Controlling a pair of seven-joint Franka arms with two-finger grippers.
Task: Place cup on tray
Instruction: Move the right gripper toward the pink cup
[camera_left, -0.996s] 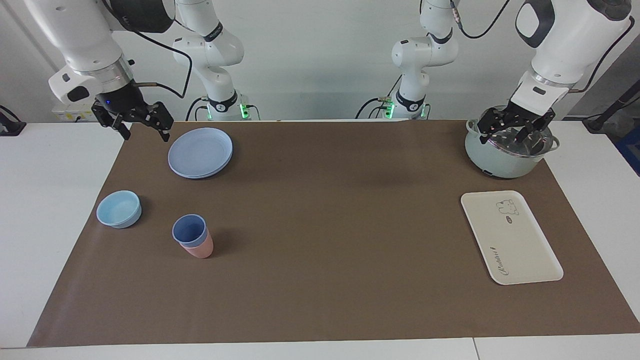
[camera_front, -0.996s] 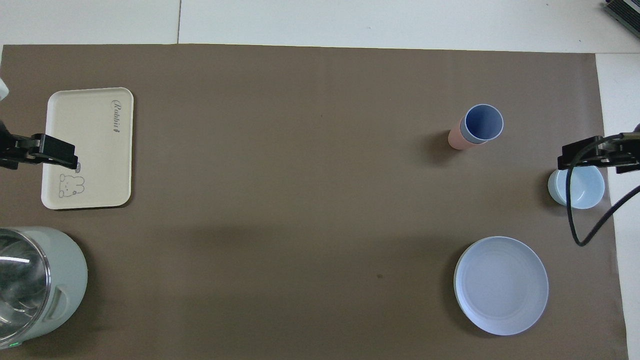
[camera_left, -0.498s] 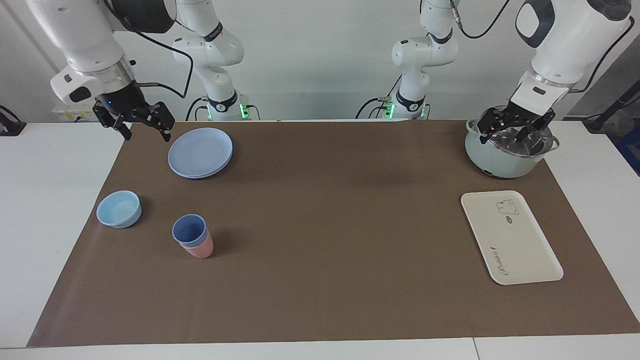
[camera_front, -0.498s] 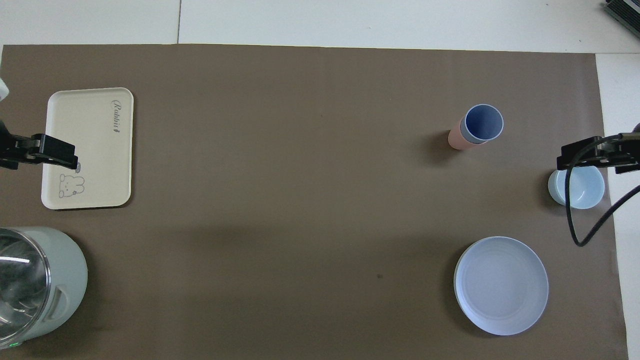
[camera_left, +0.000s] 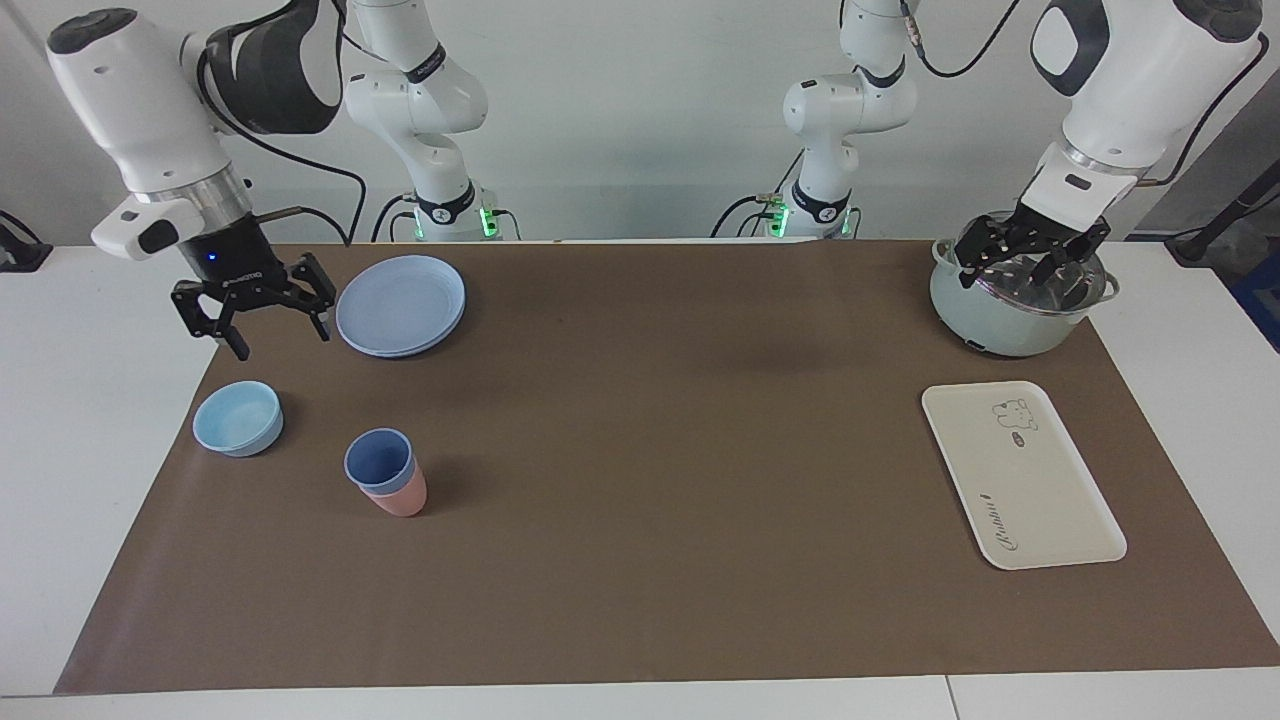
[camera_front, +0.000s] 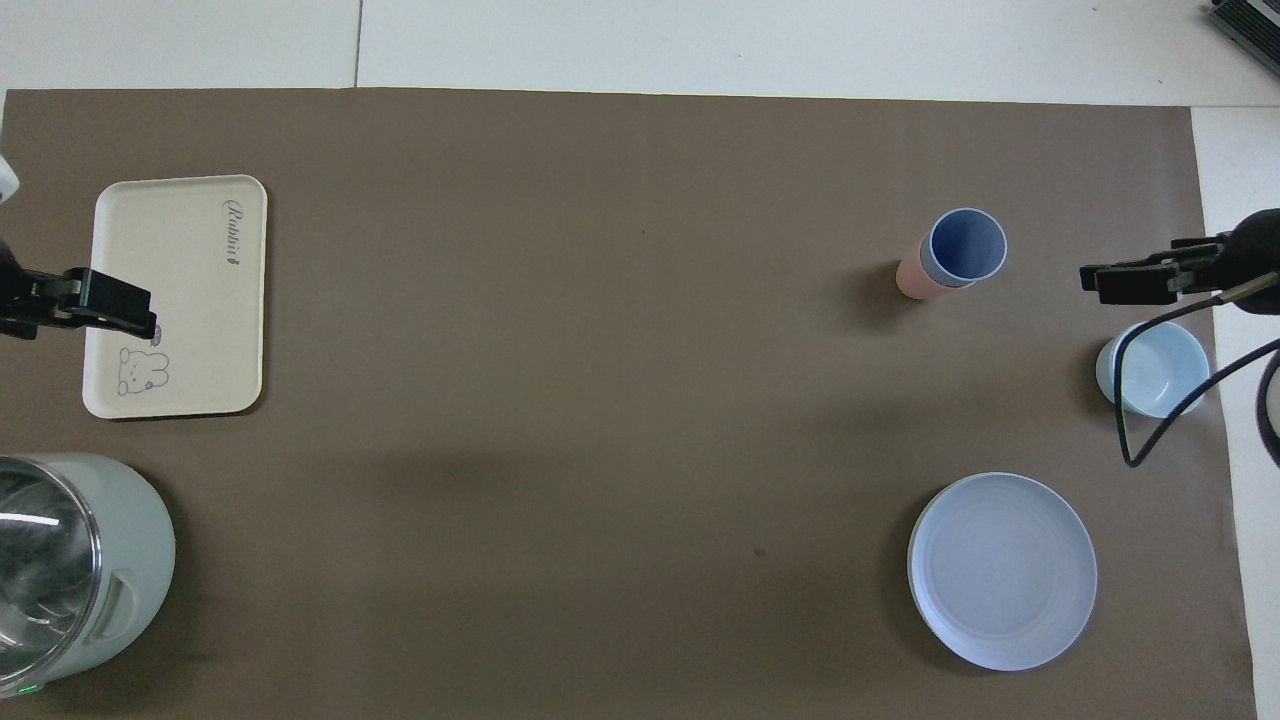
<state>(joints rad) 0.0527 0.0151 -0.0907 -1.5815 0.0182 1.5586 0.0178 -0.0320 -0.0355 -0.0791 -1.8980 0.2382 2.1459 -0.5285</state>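
The periwinkle-blue cup (camera_left: 379, 459) (camera_front: 966, 245) stands upright, nested inside a salmon-pink tumbler (camera_left: 402, 498) (camera_front: 911, 279), toward the right arm's end of the table. The cream tray (camera_left: 1021, 476) (camera_front: 180, 296) lies flat and bare toward the left arm's end. My right gripper (camera_left: 282, 342) (camera_front: 1100, 282) hangs open and empty over the mat near the light-blue bowl, apart from the cup. Over the tray, my left gripper (camera_left: 1020, 275) (camera_front: 120, 310) waits open with nothing in it.
A round blue plate (camera_left: 401, 304) (camera_front: 1002, 570) lies near the right arm's base. A light-blue bowl (camera_left: 238, 418) (camera_front: 1152, 372) sits beside the cup, at the mat's edge. A pale green pot (camera_left: 1010, 320) (camera_front: 70, 570) stands nearer to the robots than the tray.
My right gripper has come down and moved a little toward the cup. The left arm, the cup and the tray have not moved.
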